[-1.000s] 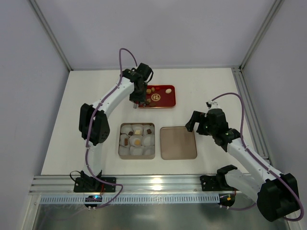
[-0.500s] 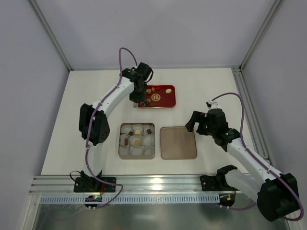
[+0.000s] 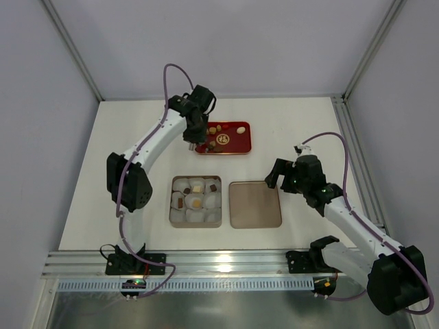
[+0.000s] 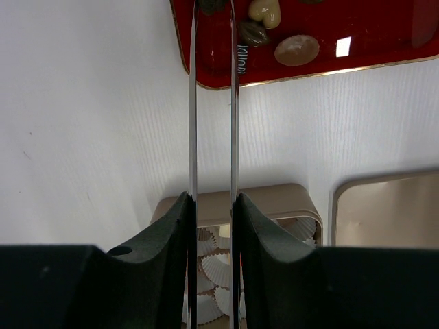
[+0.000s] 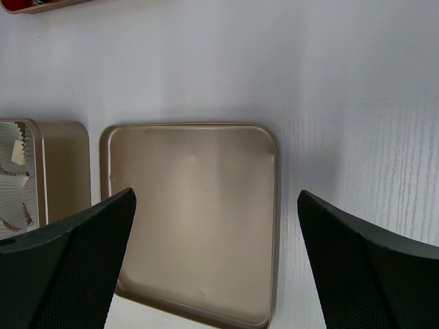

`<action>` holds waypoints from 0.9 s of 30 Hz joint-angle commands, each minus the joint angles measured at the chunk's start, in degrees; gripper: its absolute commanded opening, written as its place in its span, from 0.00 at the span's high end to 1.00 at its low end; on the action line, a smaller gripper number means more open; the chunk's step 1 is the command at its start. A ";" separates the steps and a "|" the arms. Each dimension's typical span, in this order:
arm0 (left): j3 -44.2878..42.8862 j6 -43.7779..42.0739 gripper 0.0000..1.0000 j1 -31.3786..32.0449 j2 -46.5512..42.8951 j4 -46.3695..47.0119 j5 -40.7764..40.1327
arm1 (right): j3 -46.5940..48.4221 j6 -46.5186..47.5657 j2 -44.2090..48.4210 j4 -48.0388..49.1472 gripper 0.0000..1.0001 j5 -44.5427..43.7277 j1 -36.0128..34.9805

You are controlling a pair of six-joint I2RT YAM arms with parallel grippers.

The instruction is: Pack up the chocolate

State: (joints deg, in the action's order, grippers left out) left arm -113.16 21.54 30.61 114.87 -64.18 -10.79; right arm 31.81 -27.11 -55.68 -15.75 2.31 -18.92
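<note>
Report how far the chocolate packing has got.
Done: some chocolates sit in paper cups inside the tin; several cups look empty. In hand: the left claw is at the red tray's left end, tips around a dark piece, grip unclear. Left: several pieces lie on the tray, and the lid lies beside the tin, under the open right claw.
</note>
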 commanded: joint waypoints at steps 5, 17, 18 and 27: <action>0.75 -0.80 0.71 -0.11 -5.79 -0.24 1.82 | 0.18 -0.22 -0.83 2.65 0.00 -0.11 -0.16; 13.49 1.31 0.71 1.38 -19.06 1.78 4.37 | 1.41 -0.40 -2.85 3.53 0.00 -0.72 -0.16; 14.54 1.66 0.71 1.73 -20.03 1.95 4.54 | 1.58 -0.57 -3.12 3.53 0.00 -0.72 -0.16; 25.79 4.39 0.71 4.89 -32.51 2.40 6.83 | 2.38 -0.92 -5.05 4.67 0.00 -1.08 -0.16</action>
State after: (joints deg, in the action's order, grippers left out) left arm -89.23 24.29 34.59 86.70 -63.09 -5.76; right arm 31.90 -27.31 -60.18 -14.06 2.24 -18.92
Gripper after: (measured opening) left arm 0.306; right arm 0.996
